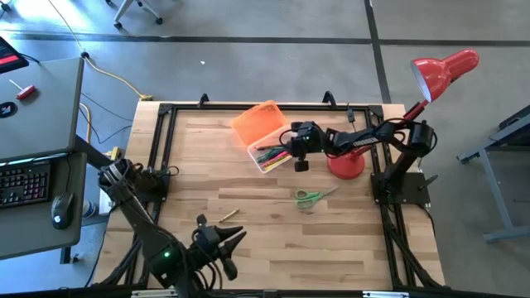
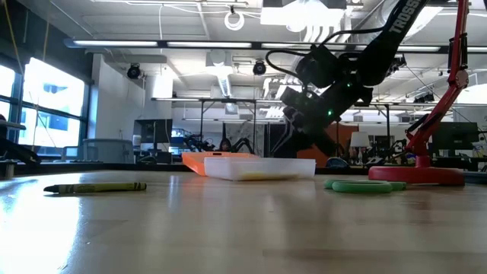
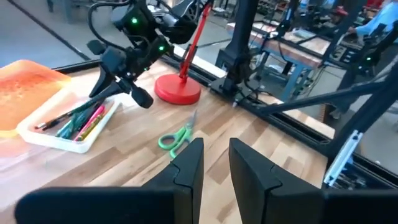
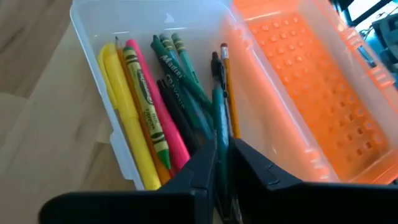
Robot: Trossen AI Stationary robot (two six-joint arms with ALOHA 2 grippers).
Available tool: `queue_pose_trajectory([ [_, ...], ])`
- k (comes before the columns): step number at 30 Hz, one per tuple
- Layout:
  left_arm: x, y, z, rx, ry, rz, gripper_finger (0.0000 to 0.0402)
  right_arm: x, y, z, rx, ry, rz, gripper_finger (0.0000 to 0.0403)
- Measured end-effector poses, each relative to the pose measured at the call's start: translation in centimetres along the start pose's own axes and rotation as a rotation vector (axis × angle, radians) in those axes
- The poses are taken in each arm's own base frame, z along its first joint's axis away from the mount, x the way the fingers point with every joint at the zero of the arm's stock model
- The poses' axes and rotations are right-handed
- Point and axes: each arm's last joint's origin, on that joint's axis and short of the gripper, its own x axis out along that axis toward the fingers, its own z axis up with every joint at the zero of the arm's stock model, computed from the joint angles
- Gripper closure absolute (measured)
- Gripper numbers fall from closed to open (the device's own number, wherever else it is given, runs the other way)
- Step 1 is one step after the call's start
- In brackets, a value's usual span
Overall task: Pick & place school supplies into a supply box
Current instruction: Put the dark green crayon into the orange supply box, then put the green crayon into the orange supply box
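The supply box is a clear tray (image 1: 273, 156) with its orange lid (image 1: 257, 122) swung open beside it, standing on the table's far middle. Yellow, pink, green, black and orange pens and crayons (image 4: 149, 118) lie inside. My right gripper (image 1: 300, 162) hovers over the tray's right end, shut on a dark green pen (image 4: 219, 112). Green-handled scissors (image 1: 313, 196) lie flat on the wood nearer the front. A yellow-green crayon (image 1: 228, 215) lies left of them. My left gripper (image 1: 234, 244) waits open near the table's near edge. My right gripper (image 4: 222, 165) pinches the dark green pen between its two fingers, the pen's shaft (image 4: 221, 146) running along the gap. The fingers come from above, slanting down toward the tray. The pen's far end (image 4: 216, 62) reaches in among the other pens; whether it rests on them I cannot tell.
The red lamp's round base (image 1: 346, 164) stands just right of the tray, close to my right arm, and its shade (image 1: 443, 70) hangs beyond the table's far right corner. A black frame (image 1: 166, 149) rims the table. Bare wood lies between the scissors and my left gripper.
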Motion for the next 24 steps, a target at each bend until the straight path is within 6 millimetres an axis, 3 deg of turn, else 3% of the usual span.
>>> queue_pose_trajectory([
  [10, 0.1, 0.4, -0.6, 0.034, 0.042, 0.006, 0.0293, 0.0, 0.3, 0.3, -0.010, 0.021, -0.052, 0.0306],
  [18, -0.8, 4.5, -6.0, 0.020, 0.081, 0.062, 0.0293, -2.4, 1.9, 3.9, -0.040, -0.102, -0.056, 0.0291],
  [24, 0.9, 6.8, -9.5, -0.103, 0.106, 0.104, 0.0293, -5.9, 4.0, 7.3, 0.025, -0.260, 0.082, 0.0297],
])
